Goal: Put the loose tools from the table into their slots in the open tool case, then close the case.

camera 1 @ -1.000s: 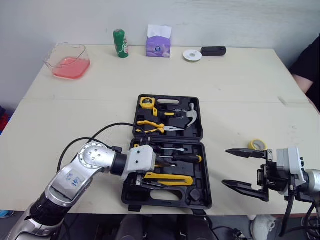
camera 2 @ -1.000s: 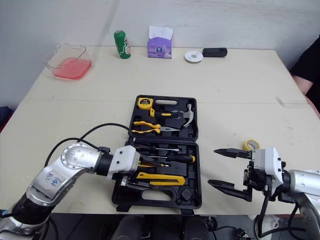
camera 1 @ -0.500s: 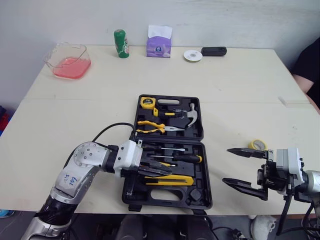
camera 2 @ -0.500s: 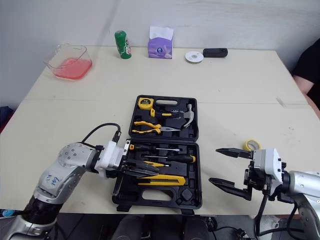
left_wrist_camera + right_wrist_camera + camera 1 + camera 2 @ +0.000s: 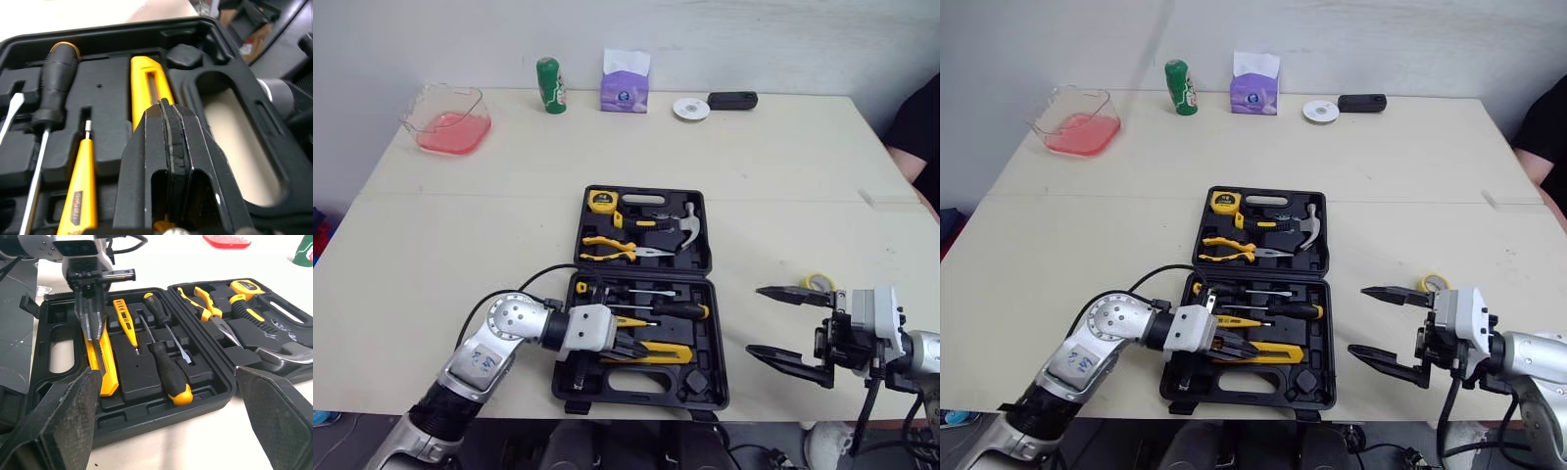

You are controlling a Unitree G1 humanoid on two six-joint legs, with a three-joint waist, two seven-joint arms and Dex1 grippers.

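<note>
Beige table [image 5: 783, 166] carries the open tool case [image 5: 719, 384] at frame centre, where the left gripper [image 5: 628, 349], fingers pressed together on nothing, sits over the slotted yellow knife [image 5: 658, 353], while the right gripper [image 5: 756, 320] gapes near the loose tape roll [image 5: 817, 283] at lower right, judged light and rigid, best pinched across its rim.

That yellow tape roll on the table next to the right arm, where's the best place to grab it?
Probably its rim, from above, with the right tool, which is open and close by. The tape roll seems to lie flat on the table, hole facing up, so the ring's wall can be pinched through the hole. From the side, its low edge offers little to pinch.
</note>
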